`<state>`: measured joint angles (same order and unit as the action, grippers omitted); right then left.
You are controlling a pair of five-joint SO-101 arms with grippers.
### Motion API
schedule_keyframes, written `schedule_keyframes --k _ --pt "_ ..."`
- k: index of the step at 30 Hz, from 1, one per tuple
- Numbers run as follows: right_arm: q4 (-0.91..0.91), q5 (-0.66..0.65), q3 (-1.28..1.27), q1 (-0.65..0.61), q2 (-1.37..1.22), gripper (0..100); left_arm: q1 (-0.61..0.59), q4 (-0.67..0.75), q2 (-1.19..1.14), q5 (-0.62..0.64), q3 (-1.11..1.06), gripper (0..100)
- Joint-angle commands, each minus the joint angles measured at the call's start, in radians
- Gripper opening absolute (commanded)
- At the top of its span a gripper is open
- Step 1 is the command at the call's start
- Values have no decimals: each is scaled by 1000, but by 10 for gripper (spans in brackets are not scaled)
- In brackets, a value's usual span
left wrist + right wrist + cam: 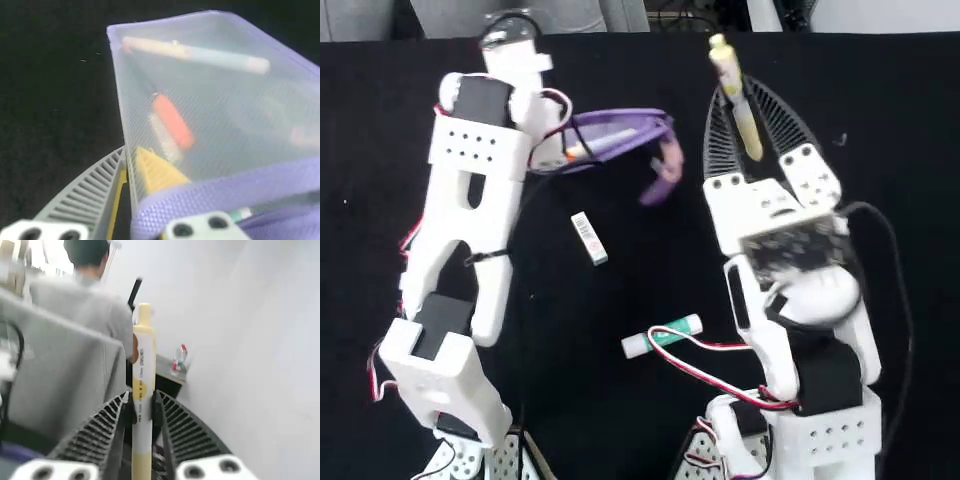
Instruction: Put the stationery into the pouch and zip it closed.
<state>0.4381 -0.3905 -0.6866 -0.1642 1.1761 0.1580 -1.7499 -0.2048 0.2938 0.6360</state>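
The left gripper [131, 177] pinches 1 edge of the translucent purple pouch [620, 130], with a finger on each side of the mesh wall. Through the mesh, a pale pen [195, 51] and an orange item [172, 120] lie inside the pouch. Near the pouch, off its far end from the left arm, the right gripper [740, 88] clamps a yellow pen [732, 75] between its 2 fingers. A white eraser [588, 238] lies on the black table [570, 400] near the pouch, toward the arms' bases. A glue stick [663, 335] lies farther from the pouch, beyond the eraser.
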Motion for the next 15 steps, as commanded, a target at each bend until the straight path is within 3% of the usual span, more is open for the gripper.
schedule_keyframes --k 1,10,15 --pt "-106 172 50 14 19 11 91 -12 20 17 82 28" --pt "-373 483 -211 14 102 11 124 -11 20 38 84 28" --pt "-568 520 -443 8 234 11 124 -11 12 38 77 28"
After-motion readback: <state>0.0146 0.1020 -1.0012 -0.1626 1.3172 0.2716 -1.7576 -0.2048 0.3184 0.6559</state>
